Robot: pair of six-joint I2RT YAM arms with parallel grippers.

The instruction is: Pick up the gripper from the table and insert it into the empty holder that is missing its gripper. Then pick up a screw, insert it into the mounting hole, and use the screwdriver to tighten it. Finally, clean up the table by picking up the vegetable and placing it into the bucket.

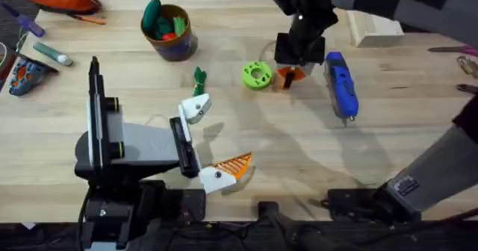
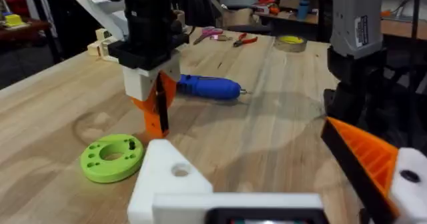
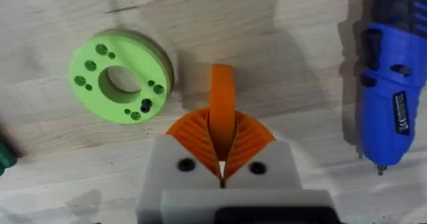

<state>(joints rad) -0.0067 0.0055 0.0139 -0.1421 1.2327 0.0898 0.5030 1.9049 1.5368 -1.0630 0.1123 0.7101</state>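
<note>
R gripper point(image 3: 222, 141) clamps orange gripper point(image 3: 223, 104) on table point(image 1: 299, 146)

Blue screwdriver point(image 1: 341, 85); lime-green disc point(image 1: 257, 75); orange ribbed gripper point(image 3: 223, 111); dark-green vegetable point(image 1: 199, 80); purple bucket point(image 1: 173, 48)

Lime-green disc point(image 1: 257, 75) mid-table; pale wooden box point(image 1: 376, 28) far right; marker pen point(image 1: 52, 54) far left.
</note>
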